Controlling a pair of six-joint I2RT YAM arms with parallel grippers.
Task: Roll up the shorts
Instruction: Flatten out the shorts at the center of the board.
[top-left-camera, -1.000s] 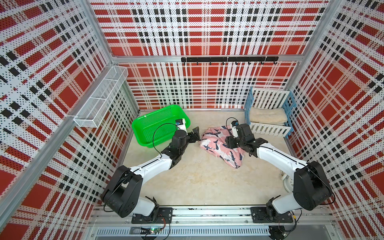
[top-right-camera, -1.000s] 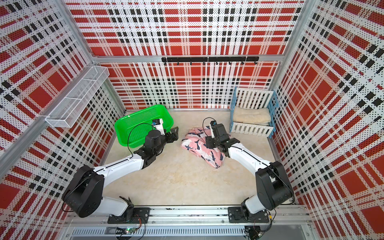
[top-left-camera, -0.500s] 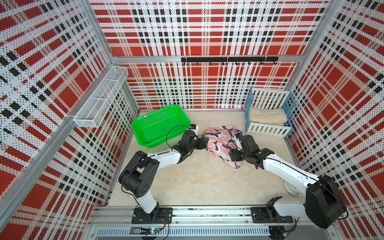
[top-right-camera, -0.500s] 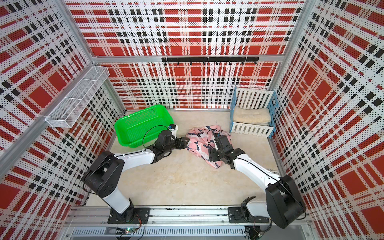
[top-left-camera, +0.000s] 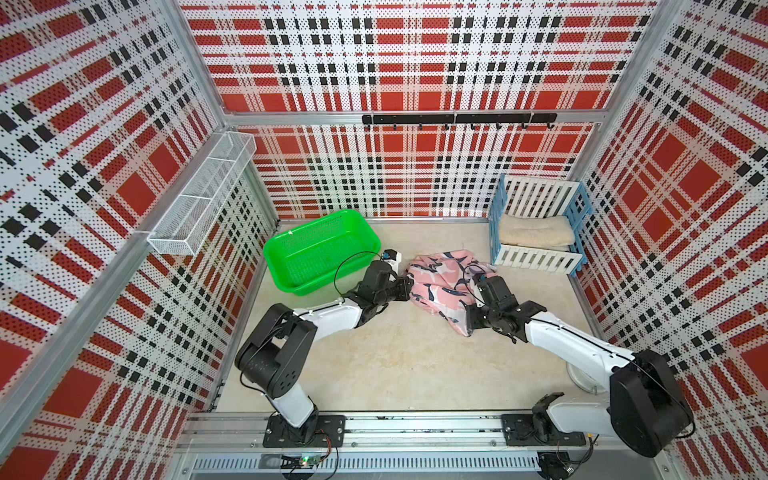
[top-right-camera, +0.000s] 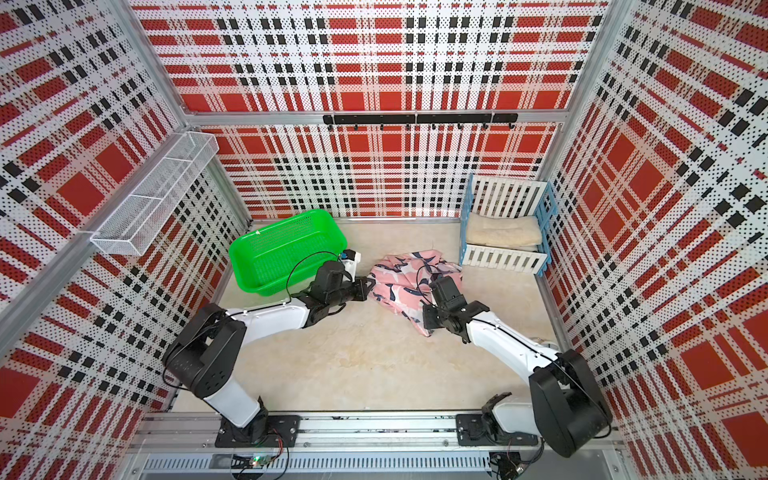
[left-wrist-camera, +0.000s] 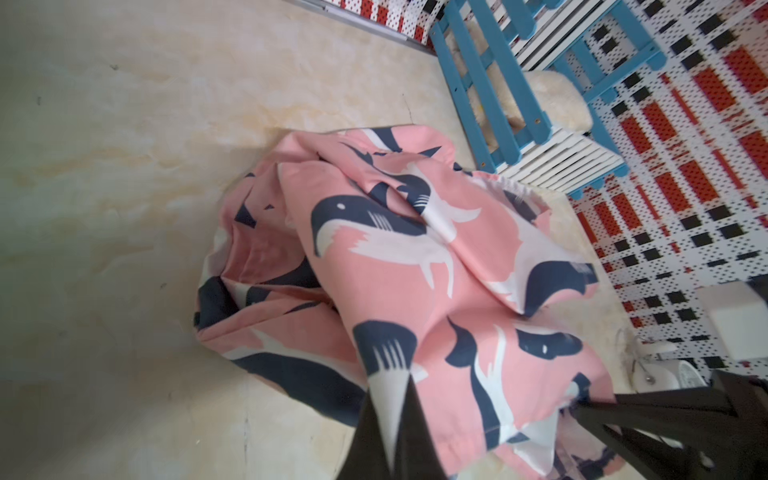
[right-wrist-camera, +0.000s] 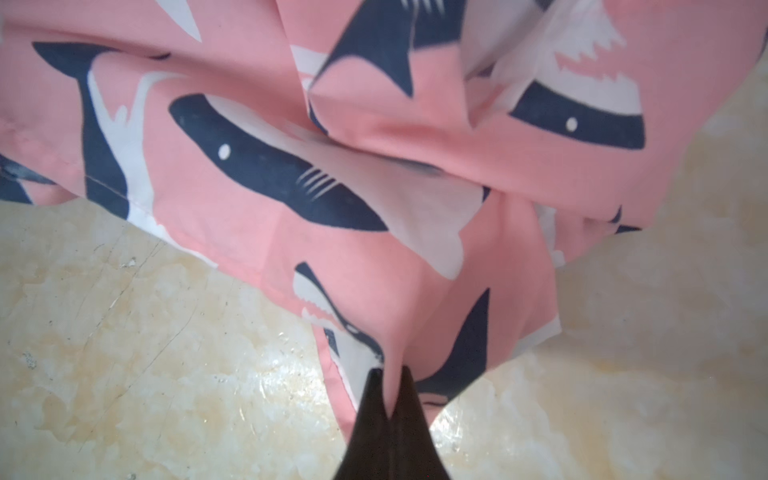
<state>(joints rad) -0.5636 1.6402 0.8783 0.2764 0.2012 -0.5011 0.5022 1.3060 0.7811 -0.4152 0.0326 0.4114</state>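
Note:
The shorts (top-left-camera: 441, 279), pink with navy-and-white sharks, lie crumpled on the beige floor right of centre in both top views (top-right-camera: 400, 277). My left gripper (top-left-camera: 409, 287) sits at their left edge. In the left wrist view it (left-wrist-camera: 390, 401) is shut, with a fold of the shorts (left-wrist-camera: 415, 270) pinched between its dark fingers. At their near right corner is my right gripper (top-left-camera: 468, 323). The right wrist view shows it (right-wrist-camera: 390, 376) shut on a pinch of the shorts (right-wrist-camera: 332, 174) near a hem corner.
A green basket (top-left-camera: 309, 286) stands just left of my left gripper. A blue-and-white slatted crate (top-left-camera: 536, 261) holding a folded beige towel (top-left-camera: 532, 232) stands at the back right, close to the shorts. A wire shelf (top-left-camera: 203, 199) hangs on the left wall.
Both grippers have closed on the shorts' fabric; half a second ago both stood open at the cloth. A second ago the left gripper was still short of the shorts.

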